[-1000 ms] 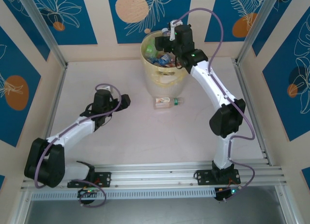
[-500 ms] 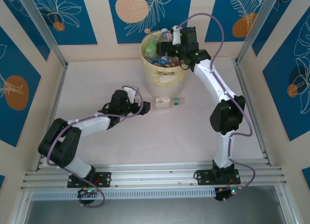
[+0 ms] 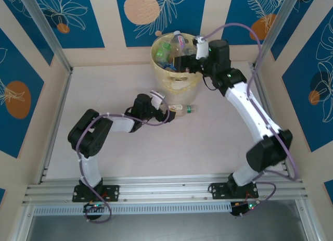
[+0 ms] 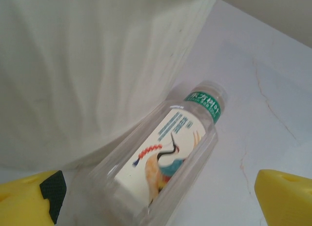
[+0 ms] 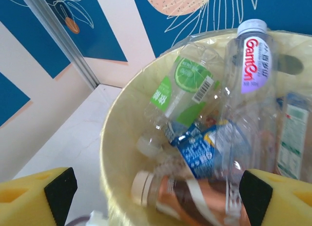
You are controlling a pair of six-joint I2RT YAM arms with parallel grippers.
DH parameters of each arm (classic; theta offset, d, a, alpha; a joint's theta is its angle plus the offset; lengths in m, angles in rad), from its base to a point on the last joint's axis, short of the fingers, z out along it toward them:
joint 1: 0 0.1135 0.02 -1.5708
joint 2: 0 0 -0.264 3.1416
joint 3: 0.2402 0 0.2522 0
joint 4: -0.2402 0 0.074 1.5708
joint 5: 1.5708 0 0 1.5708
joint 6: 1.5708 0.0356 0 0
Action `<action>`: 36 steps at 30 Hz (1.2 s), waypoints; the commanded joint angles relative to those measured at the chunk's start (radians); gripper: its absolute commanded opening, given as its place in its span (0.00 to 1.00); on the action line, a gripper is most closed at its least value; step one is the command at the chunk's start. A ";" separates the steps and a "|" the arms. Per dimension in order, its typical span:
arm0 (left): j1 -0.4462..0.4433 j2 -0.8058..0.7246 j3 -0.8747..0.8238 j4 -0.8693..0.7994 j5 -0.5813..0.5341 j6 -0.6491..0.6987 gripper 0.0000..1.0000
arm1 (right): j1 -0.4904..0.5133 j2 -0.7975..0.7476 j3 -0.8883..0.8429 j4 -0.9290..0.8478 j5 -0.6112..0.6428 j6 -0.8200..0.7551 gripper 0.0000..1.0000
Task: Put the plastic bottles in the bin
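Closing in: left gripper has swung over to the green-capped bottle lying just beside the bin, jaws wide astride it. Right gripper, wide and empty, is backing off the rim. Looks like the last bottle.

We identify the left arm and right arm by white links and black joint housings. A purple cable loops along each. Yellow fingers carry black pads.

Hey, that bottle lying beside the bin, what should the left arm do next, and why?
Probably ease the open left claw forward around the bottle: it lies on its side beside the bin, between the fingers but not yet gripped.
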 commanded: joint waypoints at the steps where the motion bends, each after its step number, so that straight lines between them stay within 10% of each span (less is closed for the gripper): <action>1: -0.011 0.055 0.065 0.054 0.073 0.025 1.00 | -0.001 -0.130 -0.167 0.098 0.062 -0.013 0.90; 9: -0.105 0.066 0.108 -0.119 0.123 0.087 0.99 | -0.052 -0.377 -0.501 0.000 0.251 0.093 0.96; 19: -0.260 0.103 0.201 -0.413 -0.366 0.255 0.94 | -0.121 -0.482 -0.663 -0.002 0.335 0.212 0.96; 29: -0.283 0.092 0.205 -0.314 -0.319 0.022 0.98 | -0.177 -0.433 -0.763 0.058 0.291 0.199 0.96; 36: -0.281 0.028 0.085 -0.234 -0.364 -0.018 1.00 | -0.239 -0.169 -0.676 -0.036 0.046 0.097 0.96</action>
